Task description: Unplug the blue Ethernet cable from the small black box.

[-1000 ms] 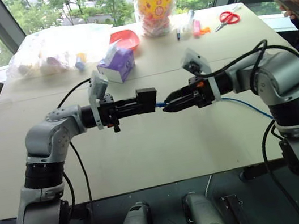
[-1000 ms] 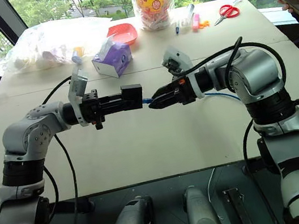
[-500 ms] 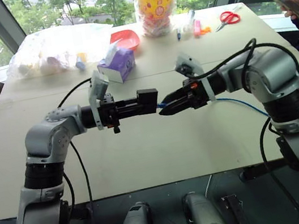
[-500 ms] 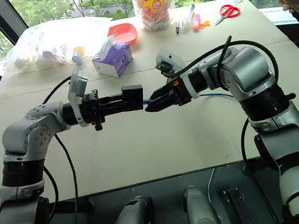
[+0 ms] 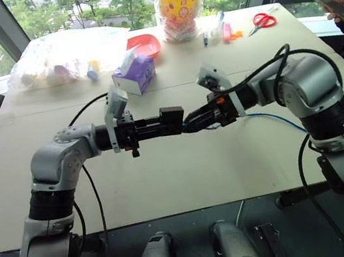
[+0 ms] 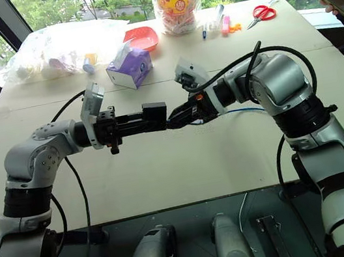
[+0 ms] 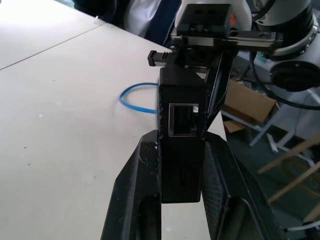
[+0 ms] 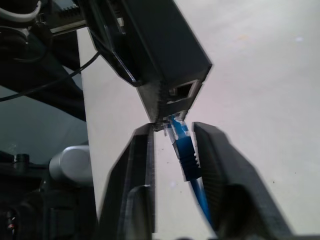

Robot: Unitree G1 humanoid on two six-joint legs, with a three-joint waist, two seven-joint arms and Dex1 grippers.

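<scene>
My left gripper (image 5: 163,124) is shut on the small black box (image 5: 171,116) and holds it level above the table, one empty socket facing its wrist camera (image 7: 181,120). The blue Ethernet cable (image 5: 277,118) runs from the box's right side across the table toward the right edge. Its plug (image 8: 182,146) sits in the box's lower socket. My right gripper (image 5: 189,125) meets the box from the right and is closing on that plug, one finger (image 8: 212,150) on either side of it.
Behind the arms stand a purple tissue box (image 5: 135,74), a red bowl (image 5: 143,43), a bagged yellow jar (image 5: 178,2) and a clear bag of items (image 5: 54,56). Red scissors (image 5: 263,19) lie far right. A person's hand with a phone (image 5: 335,3) is at the right edge.
My right gripper has slid left up to the box and begun to close its fingers around the plug. The left gripper and the box have stayed in place.
</scene>
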